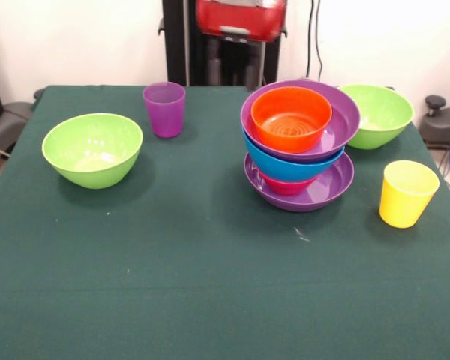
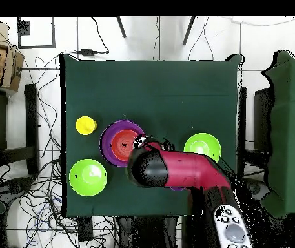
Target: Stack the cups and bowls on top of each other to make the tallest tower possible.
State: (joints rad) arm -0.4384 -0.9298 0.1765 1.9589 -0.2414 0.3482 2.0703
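Yellow cup sits nearest the camera in the front view, upright, alone on the green tablecloth, near but apart from the tower.

Tower as it stands: wide purple bowl at base, small red-pink bowl in it, large blue bowl over that, second purple bowl on top, small orange bowl nested inside, 5 pieces in all. Upper 3 bowls sit tilted and shifted off the base's centre.

Loose: 1 lime green bowl well apart at one side, second lime green bowl just beside the tower, purple cup toward the far edge.

Arm hangs over the table next to the tower in the overhead view. Gripper itself hidden under the arm body; cannot tell its state.

Risks, judged:
- Tilted upper bowls may slide if a new piece lands off-centre.
- Reaching for the adjacent lime bowl could clip the tower.
- A cup set in the ribbed orange bowl may tip.
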